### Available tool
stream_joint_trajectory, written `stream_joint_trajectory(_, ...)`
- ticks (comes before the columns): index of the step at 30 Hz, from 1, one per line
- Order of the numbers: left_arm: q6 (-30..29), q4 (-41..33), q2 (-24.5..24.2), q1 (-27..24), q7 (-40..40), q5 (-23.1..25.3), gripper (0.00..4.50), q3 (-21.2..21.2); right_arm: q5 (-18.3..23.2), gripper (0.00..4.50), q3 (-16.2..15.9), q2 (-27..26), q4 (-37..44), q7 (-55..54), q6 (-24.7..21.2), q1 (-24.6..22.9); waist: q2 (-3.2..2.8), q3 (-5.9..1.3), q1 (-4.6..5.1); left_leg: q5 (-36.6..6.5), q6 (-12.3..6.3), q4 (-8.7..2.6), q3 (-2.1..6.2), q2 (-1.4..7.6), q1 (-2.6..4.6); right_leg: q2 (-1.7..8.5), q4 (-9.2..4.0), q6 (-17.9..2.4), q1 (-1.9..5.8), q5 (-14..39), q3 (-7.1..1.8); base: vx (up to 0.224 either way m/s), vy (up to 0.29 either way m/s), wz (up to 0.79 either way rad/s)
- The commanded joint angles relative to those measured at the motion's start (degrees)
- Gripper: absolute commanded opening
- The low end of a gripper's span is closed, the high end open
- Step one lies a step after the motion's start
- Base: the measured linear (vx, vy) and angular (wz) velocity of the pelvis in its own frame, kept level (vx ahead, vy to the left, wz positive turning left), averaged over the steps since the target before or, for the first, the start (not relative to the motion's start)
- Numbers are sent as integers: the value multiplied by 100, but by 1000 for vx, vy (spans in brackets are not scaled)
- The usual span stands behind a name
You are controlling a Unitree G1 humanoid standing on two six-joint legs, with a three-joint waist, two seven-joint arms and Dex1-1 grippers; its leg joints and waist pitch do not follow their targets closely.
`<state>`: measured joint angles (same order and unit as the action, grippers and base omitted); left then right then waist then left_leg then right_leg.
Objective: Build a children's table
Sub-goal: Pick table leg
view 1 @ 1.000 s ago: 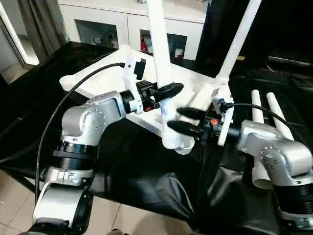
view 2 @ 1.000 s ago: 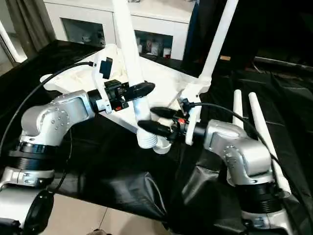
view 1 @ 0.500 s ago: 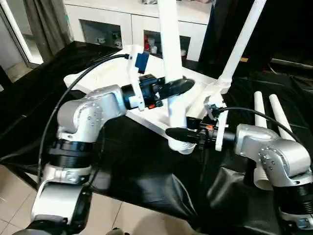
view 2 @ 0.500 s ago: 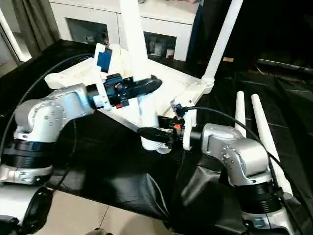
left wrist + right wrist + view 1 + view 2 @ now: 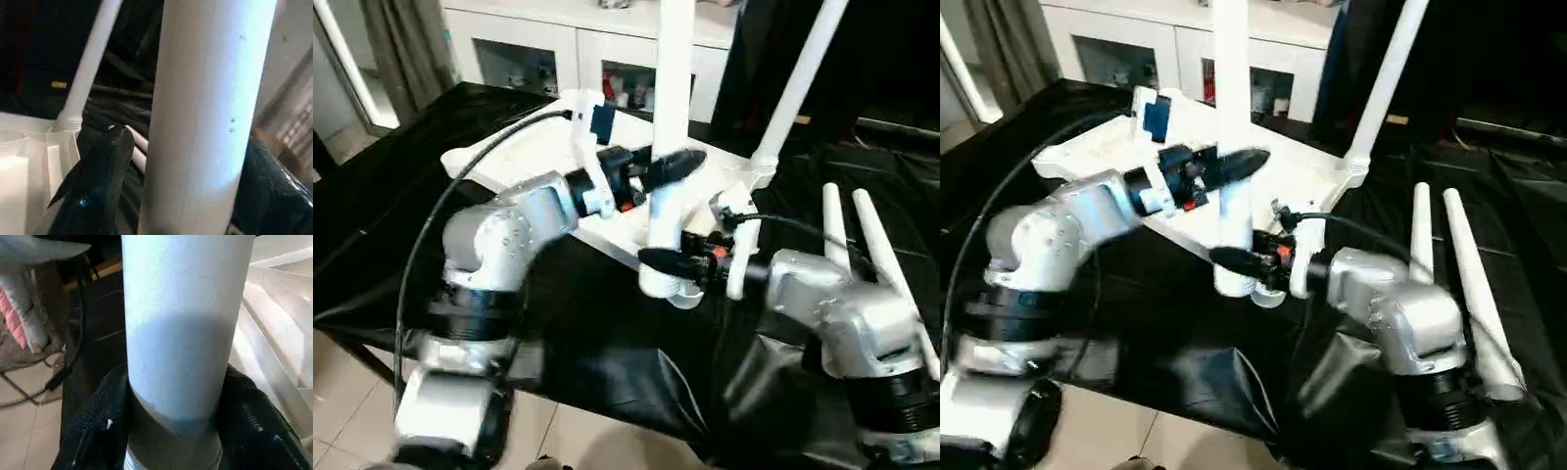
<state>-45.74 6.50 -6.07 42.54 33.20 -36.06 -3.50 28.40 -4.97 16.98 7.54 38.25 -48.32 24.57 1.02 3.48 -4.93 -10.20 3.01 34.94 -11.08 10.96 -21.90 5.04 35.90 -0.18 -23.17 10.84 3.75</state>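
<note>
— From the head cameras, what have they got?

— The top (image 5: 607, 211) lies upside down on the black cloth (image 5: 607, 343). One leg (image 5: 798, 83) already stands in the far corner socket. A second leg (image 5: 668, 137) is held upright beside the near corner socket (image 5: 664, 284). Two spare legs (image 5: 847, 230) lie on the cloth to the right.

— And the claws?

— The left gripper (image 5: 671, 168) is up at mid-leg, fingers either side of the tube. The right gripper (image 5: 664, 262) is low down, just above the socket. From here I can't tell how tightly either one bites.

— Left wrist camera?

— One black finger (image 5: 98, 181) beside the leg (image 5: 210, 112) with a gap showing, the other finger (image 5: 269, 191) dark on the far side. I'd call that one loose around the tube, not clamped.

— Right wrist?

— Both pads (image 5: 98, 431) press against the leg (image 5: 181, 323) on each side. That claw is gripping it.

— So which step?

— Seating the second leg, I'd say. Next it wants lining up over the socket and screwing in, then a check that it sits fully home before they fetch a spare.
</note>
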Motion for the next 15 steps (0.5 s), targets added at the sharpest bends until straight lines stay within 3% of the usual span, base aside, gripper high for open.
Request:
stream_joint_trajectory(1,58,-144,4,-40,-202,113,354,0,-40,199,67,-16,128,-141,89,-13,44,-444,4,-606,32,-380,85,174,79,281,-404,-1069,331,719,-258,0,0,0)
stream_joint_trajectory(7,92,-421,-57,-234,-555,507,358,282,-257,198,144,-244,-2,-636,261,60,20,-431,16,-728,121,-402,94,188,99,276,-427,-943,306,907,-261,0,0,0)
stream_joint_trajectory(13,120,-556,-68,-311,-743,733,358,478,-292,198,205,-320,-71,-792,284,129,32,-429,19,-740,151,-403,90,179,93,269,-429,-857,306,926,-267,0,0,0)
stream_joint_trajectory(15,107,-547,3,-312,-803,675,330,421,-313,198,189,-315,-72,-811,295,129,39,-429,22,-727,150,-400,87,173,89,267,-427,-857,306,910,-266,0,0,0)
